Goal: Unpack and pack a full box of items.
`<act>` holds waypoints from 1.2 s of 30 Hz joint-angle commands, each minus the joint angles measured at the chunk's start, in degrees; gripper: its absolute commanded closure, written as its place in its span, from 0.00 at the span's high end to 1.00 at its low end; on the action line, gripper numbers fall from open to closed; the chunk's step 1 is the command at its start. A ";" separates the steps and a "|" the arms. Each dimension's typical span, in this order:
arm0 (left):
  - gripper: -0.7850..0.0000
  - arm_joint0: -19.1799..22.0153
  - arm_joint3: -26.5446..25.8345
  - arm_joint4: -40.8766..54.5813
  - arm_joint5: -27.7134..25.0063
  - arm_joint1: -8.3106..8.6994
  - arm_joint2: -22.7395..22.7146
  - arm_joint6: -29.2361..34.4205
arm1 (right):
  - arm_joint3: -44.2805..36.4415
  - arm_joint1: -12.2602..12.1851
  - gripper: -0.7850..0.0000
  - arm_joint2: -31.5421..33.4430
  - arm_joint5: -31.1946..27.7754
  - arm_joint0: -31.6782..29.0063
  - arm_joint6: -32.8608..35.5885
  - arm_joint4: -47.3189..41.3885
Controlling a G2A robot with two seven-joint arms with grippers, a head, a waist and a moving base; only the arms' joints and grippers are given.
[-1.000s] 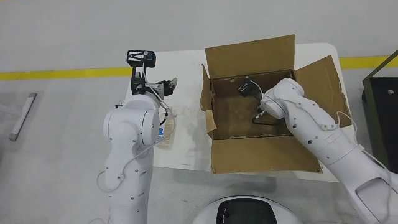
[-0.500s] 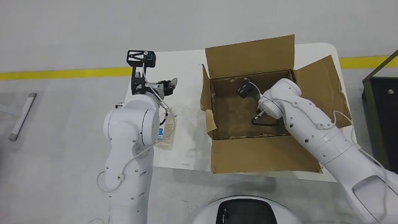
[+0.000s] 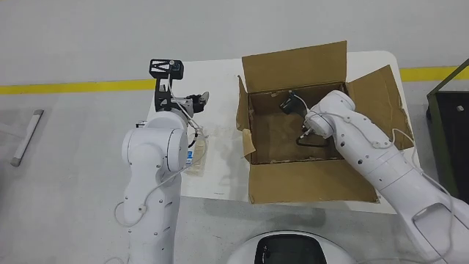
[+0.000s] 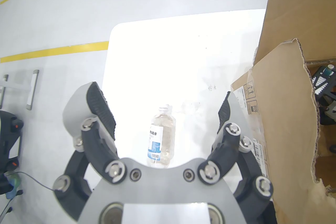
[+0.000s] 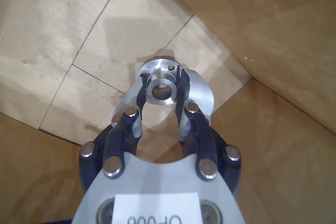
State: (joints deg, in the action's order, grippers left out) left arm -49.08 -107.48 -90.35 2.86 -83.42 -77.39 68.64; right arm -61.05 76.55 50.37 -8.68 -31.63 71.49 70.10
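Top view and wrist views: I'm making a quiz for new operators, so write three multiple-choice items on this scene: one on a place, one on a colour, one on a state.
1. Where is the clear bottle?
A. On the white table, beside the cardboard box
B. Inside the box
C. On the floor

2. What colour is the metal part in the right end effector?
A. Red
B. Silver
C. Black

3. How is the left end effector?
A. Shut on the bottle
B. Shut on a flap
C. Open, empty

Answers:
1 A: the left wrist view shows it on the tabletop outside the box.
2 B: the right wrist view shows bare shiny metal.
3 C: its jaws stand wide apart above the bottle.
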 commanded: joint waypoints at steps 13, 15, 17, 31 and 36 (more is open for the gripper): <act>1.00 0.00 0.00 0.00 0.00 0.00 0.00 0.00 | 0.44 0.59 0.00 -0.17 -0.45 0.58 0.09 0.78; 1.00 0.00 0.00 0.00 0.00 0.00 0.00 0.00 | -0.30 0.59 0.00 0.05 -0.38 0.51 0.23 0.89; 1.00 0.00 0.00 0.00 0.00 0.00 0.00 0.00 | -1.33 0.55 0.00 0.29 -0.40 0.32 0.62 0.98; 1.00 0.00 0.00 0.00 0.00 0.00 0.00 0.00 | -15.03 -1.24 0.00 9.63 -0.26 -4.80 0.10 -5.94; 1.00 0.00 0.00 0.00 0.00 0.00 0.00 0.00 | -23.49 -2.47 0.00 19.61 -3.61 -10.95 -4.56 -23.01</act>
State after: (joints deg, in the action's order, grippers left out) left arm -49.08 -107.48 -90.35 2.86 -83.42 -77.39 68.64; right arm -82.59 74.34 66.76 -11.06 -40.70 68.44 54.60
